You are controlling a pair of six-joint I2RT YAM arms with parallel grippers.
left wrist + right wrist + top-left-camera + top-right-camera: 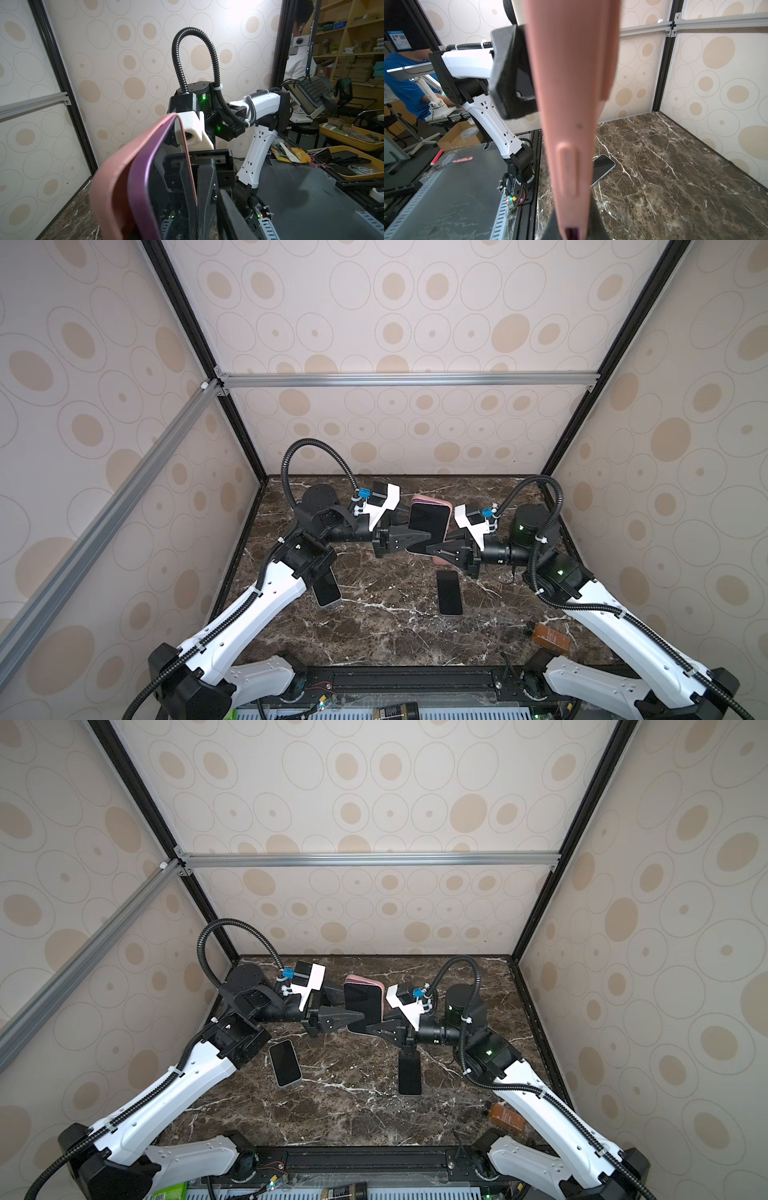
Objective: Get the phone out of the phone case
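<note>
Only the left wrist view shows the purple edge of the phone standing clear of the pink case along one side. In both top views it looks seated, black screen up. It hangs above the middle of the table. The right gripper is clenched on the case rim. The left gripper seems clamped across the phone. An amber packet on the table bears print too small to read.

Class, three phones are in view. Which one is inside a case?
The raised phone in the middle: a pink case wraps it. The left phone and the front phone lie bare, flat on the marble table.
</note>
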